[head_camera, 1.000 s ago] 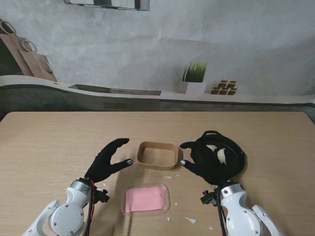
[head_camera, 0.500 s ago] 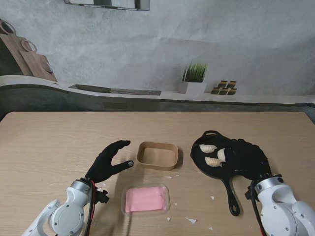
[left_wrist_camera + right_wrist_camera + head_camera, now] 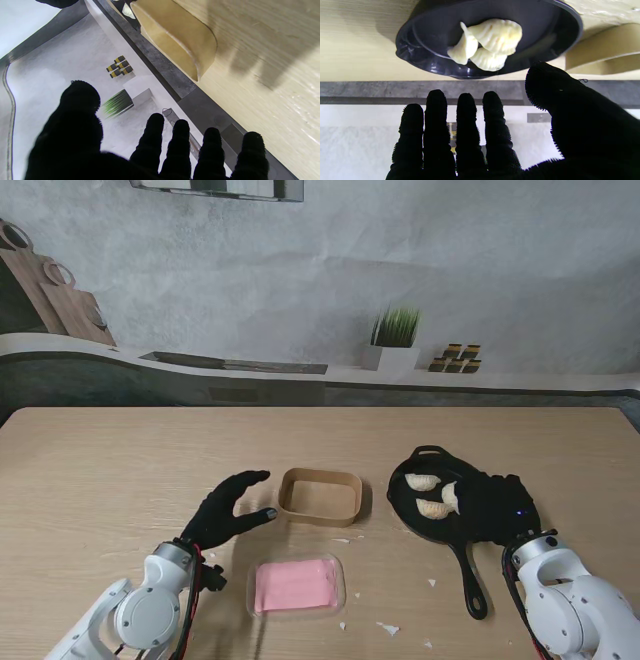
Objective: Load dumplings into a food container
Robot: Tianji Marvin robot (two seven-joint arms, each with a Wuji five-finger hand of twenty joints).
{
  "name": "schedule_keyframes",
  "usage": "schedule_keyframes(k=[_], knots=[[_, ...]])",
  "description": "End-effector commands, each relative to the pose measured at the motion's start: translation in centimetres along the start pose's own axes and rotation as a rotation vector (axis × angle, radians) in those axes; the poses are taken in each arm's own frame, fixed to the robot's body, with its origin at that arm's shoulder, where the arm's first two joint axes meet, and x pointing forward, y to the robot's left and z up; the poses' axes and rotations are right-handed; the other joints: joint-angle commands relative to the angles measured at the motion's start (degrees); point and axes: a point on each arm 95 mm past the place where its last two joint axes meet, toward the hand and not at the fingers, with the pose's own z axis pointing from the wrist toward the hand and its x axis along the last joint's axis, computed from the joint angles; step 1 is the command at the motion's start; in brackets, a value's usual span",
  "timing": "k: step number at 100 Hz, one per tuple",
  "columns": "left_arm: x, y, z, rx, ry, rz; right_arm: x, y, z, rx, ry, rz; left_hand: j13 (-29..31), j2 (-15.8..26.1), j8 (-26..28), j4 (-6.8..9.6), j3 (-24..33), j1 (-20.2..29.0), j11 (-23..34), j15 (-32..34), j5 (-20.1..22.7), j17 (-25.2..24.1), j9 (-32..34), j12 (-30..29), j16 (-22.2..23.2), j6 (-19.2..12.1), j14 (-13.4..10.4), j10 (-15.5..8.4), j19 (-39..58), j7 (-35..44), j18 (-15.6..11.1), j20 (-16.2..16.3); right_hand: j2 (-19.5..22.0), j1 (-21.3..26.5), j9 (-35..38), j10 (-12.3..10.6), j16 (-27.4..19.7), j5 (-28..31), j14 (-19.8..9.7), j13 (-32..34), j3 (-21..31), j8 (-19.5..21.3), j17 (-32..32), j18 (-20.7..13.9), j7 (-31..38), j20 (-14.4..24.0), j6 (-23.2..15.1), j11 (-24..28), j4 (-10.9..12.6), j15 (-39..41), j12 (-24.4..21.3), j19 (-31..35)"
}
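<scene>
A brown paper food container [image 3: 320, 495] stands on the wooden table [image 3: 120, 460] near its middle; its side wall [image 3: 175, 40] shows in the upper part of the left wrist view. To its right a black skillet [image 3: 402, 498] holds three pale dumplings [image 3: 433, 496], also seen piled together as dumplings [image 3: 487, 42] inside the skillet [image 3: 432, 67] in the right wrist view. My right hand [image 3: 497, 505] hovers over the skillet's right half, fingers [image 3: 466, 125] straight and apart, holding nothing. My left hand [image 3: 230, 511] sits just left of the container, open, thumb [image 3: 75, 110] spread from the fingers.
A clear lid over a pink sheet [image 3: 296, 585] lies nearer to me than the container. White crumbs [image 3: 388, 629] dot the table near it. The skillet's handle [image 3: 468, 580] points toward me. A potted plant [image 3: 396, 335] stands on the counter beyond the table.
My right hand swung from the skillet's left side, by the container, to its right half, uncovering the dumplings. My left hand edged slightly right toward the container.
</scene>
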Motion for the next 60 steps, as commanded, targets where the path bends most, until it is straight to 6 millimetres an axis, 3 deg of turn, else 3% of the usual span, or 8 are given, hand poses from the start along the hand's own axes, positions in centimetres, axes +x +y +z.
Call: schedule_keyframes(k=[1, 23, 60], knots=[[0.2, 0.4, 0.4, -0.014, -0.01, -0.009, -0.3, -0.8, 0.2, 0.009, -0.004, 0.029, 0.2, -0.8, -0.1, 0.62, 0.9, 1.3, 0.6, 0.5, 0.4, -0.5, -0.1, 0.5, 0.3, -0.1, -0.1, 0.8, 0.7, 0.3, -0.9, 0.4, -1.9, 0.1, -0.8, -1.3, -0.2, -0.9, -0.5, -1.4, 2.1, 0.5, -1.8, -1.1, 0.0, -0.9, -1.8, -0.9, 0.2, -0.3, -0.3, -0.2], [0.3, 0.4, 0.8, -0.018, -0.008, 0.02, 0.0, -1.7, 1.2, 0.05, 0.034, 0.011, 0.1, -0.9, 0.0, 0.56, 1.2, 1.1, 0.7, 0.5, 0.4, -1.1, 0.0, 0.6, 0.3, -0.1, -0.1, 0.7, 0.6, 0.6, -1.1, 0.5, -3.3, -0.4, 0.0, -4.2, -0.8, -0.8, -2.7, -4.9, 1.9, 0.3, -4.9, -2.3, -1.1, -1.7, -3.5, -2.8, -0.3, -1.8, -1.1, -3.5], [-0.5, 0.0, 0.8, -0.009, -0.018, 0.047, 1.5, -1.4, 3.6, 0.105, 0.016, -0.119, -0.2, -1.6, 0.0, 0.51, 1.8, 1.1, 0.8, 0.2, 0.5, -3.8, 0.4, 0.7, 0.4, 0.1, -0.4, -0.3, -0.4, 0.6, -1.6, 0.4, -6.5, -2.5, 1.0, -5.8, -4.4, -0.8, -6.0, -9.0, 2.5, -0.9, -9.1, -2.6, -2.1, -2.5, -5.1, -5.7, -1.2, -8.8, -2.0, -13.7]])
